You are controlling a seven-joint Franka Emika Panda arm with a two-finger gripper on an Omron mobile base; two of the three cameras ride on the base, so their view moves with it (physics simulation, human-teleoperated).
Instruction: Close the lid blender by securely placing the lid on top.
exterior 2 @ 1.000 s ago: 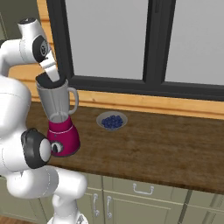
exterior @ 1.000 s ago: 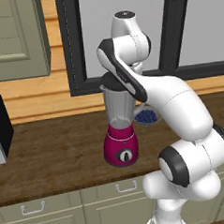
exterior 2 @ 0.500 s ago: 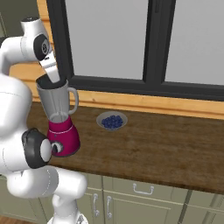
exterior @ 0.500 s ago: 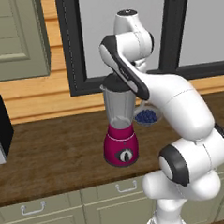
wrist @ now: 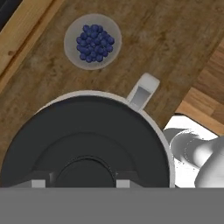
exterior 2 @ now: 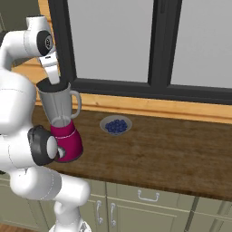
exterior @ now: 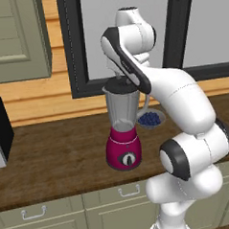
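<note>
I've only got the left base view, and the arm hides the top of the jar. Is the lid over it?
Observer: Yes. The hand view shows the lid centred over the blender jar, whose pale rim rings it.
Operator: Where's the gripper?
Observer: The gripper is on the lid, with a fingertip on either side of its raised centre.
Operator: Is anything crowding the jar?
Observer: No. In the right base view the bowl of blueberries stands well apart from the blender.

The lid point(wrist: 87, 144) hides the inside of the blender point(exterior: 122, 130); the gripper's point(wrist: 80, 181) fingertips are cut off at the hand view's bottom.
</note>
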